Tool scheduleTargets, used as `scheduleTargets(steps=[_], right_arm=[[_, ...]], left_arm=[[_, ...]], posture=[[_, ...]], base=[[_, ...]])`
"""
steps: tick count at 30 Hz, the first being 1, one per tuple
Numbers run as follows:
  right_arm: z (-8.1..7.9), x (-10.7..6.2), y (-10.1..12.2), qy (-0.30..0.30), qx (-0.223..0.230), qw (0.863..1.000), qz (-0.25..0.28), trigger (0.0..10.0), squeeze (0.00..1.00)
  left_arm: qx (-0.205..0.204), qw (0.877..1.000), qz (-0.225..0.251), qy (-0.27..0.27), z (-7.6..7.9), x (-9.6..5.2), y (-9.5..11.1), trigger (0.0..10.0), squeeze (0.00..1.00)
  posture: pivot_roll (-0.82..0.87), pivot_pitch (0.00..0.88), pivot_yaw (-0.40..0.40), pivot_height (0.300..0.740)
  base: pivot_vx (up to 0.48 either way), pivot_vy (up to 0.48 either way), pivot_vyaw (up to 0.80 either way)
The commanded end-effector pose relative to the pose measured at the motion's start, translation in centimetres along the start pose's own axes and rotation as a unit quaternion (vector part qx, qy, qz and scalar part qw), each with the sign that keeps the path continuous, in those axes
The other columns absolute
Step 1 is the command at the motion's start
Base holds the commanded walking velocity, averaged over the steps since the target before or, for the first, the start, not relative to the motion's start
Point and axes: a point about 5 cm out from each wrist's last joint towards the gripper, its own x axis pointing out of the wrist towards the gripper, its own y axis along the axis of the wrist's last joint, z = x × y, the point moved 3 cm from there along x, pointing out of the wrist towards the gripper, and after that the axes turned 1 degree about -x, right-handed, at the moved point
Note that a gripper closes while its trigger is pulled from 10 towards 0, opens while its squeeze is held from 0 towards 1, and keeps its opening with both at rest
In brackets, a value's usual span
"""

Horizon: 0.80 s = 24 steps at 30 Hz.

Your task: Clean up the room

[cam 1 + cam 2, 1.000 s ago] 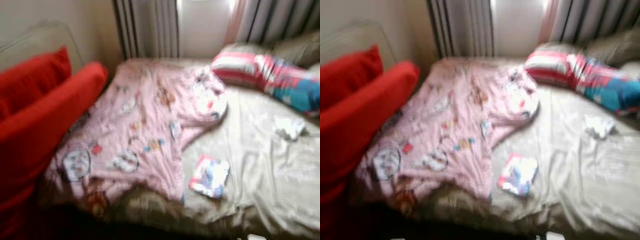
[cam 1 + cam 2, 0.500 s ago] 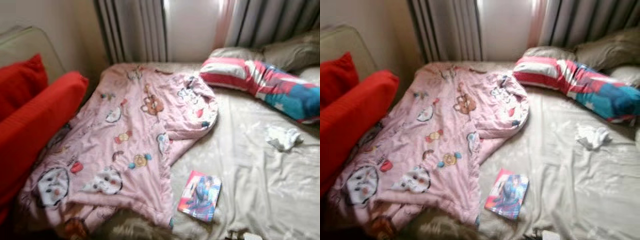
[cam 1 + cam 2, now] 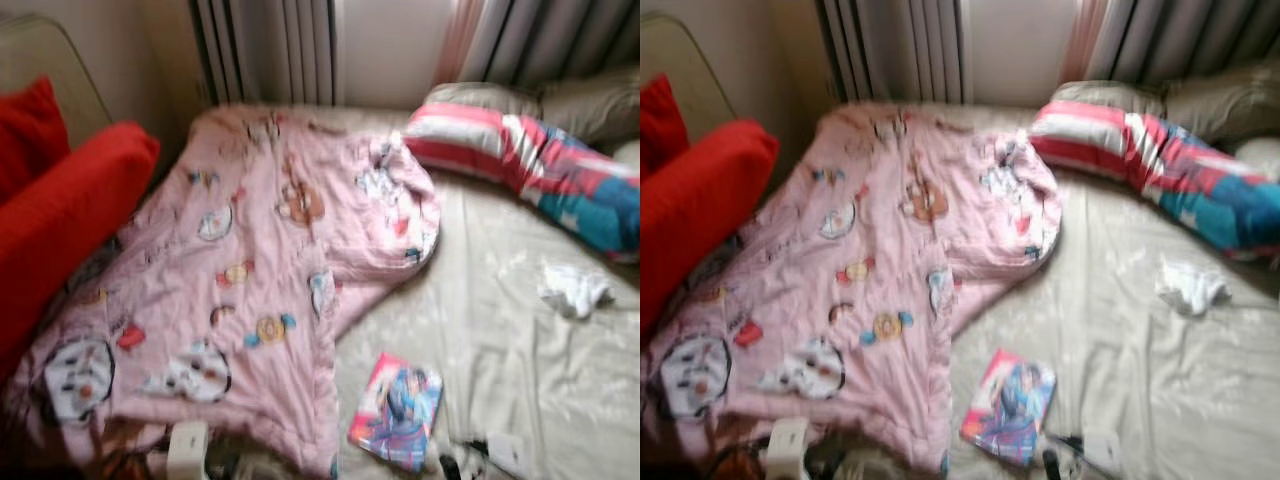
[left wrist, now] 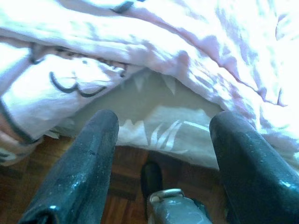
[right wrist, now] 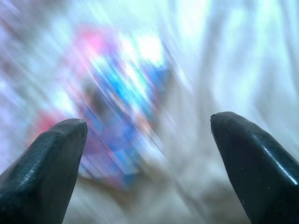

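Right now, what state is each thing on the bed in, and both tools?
Pink blanket: rumpled, spread over the bed's left half.
Book: closed, flat on the sheet.
White cloth: crumpled.
Striped pillow: lying at the head.
Left tool: open, empty.
Right tool: open, above the book.

**Both arms low and forward, fingers spread**

My left gripper [image 4: 161,135] has its two black fingers [image 4: 81,172] wide apart, nothing between them; a grey-green thing with a metal ring, down by the floor, shows low between the fingers. In the head views, the pale top of my left arm [image 3: 187,450] pokes in at the bottom edge, blurred. My right gripper [image 5: 149,135] is also spread, tips well apart, gripping nothing; that view is motion-blurred. My right arm [image 3: 505,452] sits at the bottom edge, right of centre.
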Motion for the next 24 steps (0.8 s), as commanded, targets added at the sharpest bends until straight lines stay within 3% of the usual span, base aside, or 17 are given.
scheduleTargets(steps=[1, 9, 13, 24], right_arm=[[-0.6, -0.2, -0.6, 0.008, -0.002, 1.000, -0.002, 10.0, 0.00], [-1.1, 0.0, 1.0, 0.017, 0.001, 0.999, 0.048, 10.0, 0.00], [-0.8, -0.3, 0.7, 0.003, -0.005, 0.998, 0.056, 10.0, 0.00], [-1.5, 0.2, 2.5, 0.005, -0.012, 0.997, 0.081, 10.0, 0.00]], left_arm=[[-0.003, 0.999, 0.041, -0.004, -0.1, 0.0, 1.4, 10.0, 0.00], [0.004, 0.988, 0.153, -0.021, 1.1, -0.8, 4.6, 10.0, 0.00], [0.003, 0.983, 0.180, -0.026, 2.1, -0.9, 6.0, 10.0, 0.00], [0.004, 0.979, 0.197, -0.051, 3.6, -1.0, 7.7, 10.0, 0.00]], posture=[[-0.06, 0.187, 0.025, 0.740], [-0.06, 0.192, 0.022, 0.740], [-0.06, 0.188, 0.023, 0.740], [-0.06, 0.165, 0.027, 0.721]], base=[[0.000, 0.000, 0.00], [0.000, 0.000, 0.00], [0.000, 0.000, 0.00], [0.000, 0.000, 0.00]])
